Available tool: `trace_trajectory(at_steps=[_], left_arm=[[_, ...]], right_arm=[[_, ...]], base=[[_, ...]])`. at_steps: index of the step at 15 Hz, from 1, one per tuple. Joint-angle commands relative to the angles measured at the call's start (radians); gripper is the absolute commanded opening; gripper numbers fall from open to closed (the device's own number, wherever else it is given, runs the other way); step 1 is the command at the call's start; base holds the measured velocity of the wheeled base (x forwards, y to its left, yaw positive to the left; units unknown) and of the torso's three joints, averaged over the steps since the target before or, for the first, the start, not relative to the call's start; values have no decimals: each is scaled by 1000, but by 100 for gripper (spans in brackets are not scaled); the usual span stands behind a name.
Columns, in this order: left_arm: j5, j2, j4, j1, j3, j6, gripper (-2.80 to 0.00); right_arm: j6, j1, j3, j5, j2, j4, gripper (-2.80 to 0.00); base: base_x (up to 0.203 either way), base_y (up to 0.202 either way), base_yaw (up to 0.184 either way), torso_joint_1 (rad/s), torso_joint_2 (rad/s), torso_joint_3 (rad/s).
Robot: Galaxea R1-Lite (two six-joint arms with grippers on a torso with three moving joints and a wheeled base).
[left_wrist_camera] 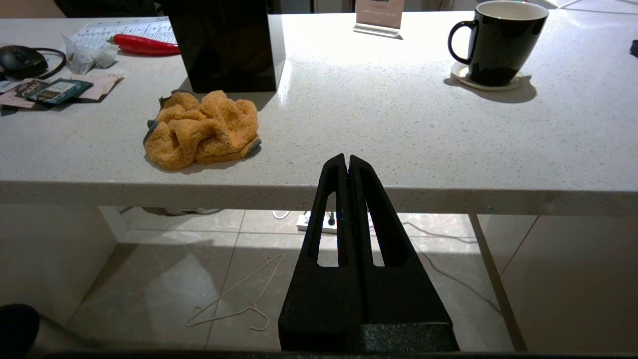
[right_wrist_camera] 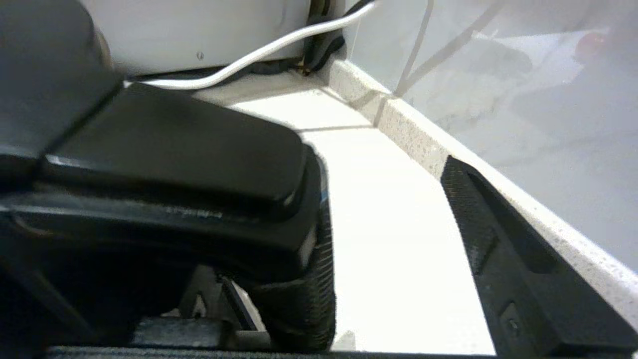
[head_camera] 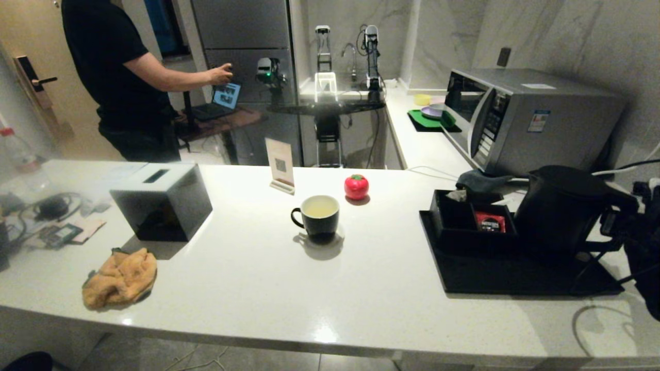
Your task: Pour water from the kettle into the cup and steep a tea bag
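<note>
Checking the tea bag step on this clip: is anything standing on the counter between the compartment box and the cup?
Nothing visible does. The counter between the compartment box and the cup is bare; the red tomato-shaped object sits behind that line. The right tool is open beside the kettle.

A pale speckled stone tabletop (head_camera: 247, 278) ran across the room and turned toward the back along the right wall. That wall (head_camera: 567, 36) was grey-veined marble and carried a dark socket (head_camera: 504, 56). A silver microwave (head_camera: 531, 121) stood against it. At the rear stood a tall steel refrigerator (head_camera: 242, 46) and a faucet (head_camera: 350, 56). A wooden door with a lever lock (head_camera: 31, 82) showed at far left. A person in black (head_camera: 124, 77) reached toward a laptop (head_camera: 219, 103). Beneath the tabletop, large beige floor tiles (left_wrist_camera: 164, 279) held a white wire hanger (left_wrist_camera: 239, 299) and a power strip (left_wrist_camera: 319, 222). Light was dim overall, with glare on the stone.
</note>
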Motion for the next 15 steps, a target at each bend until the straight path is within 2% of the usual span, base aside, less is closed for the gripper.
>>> trace_trajectory(at_steps=[1, 6, 15], left_arm=[[0, 1, -1, -1, 0, 0, -280], [0, 1, 0, 0, -1, 0, -280], [0, 1, 1, 1, 0, 0, -280]], right_arm=[[-1, 0, 27, -1, -22, -24, 0], [-1, 0, 194, 0, -96, -26, 0], [-1, 0, 352, -1, -253, -18, 0]], base=[[0, 0, 0, 0, 0, 0], [0, 0, 0, 0, 0, 0], [0, 0, 0, 0, 0, 0]])
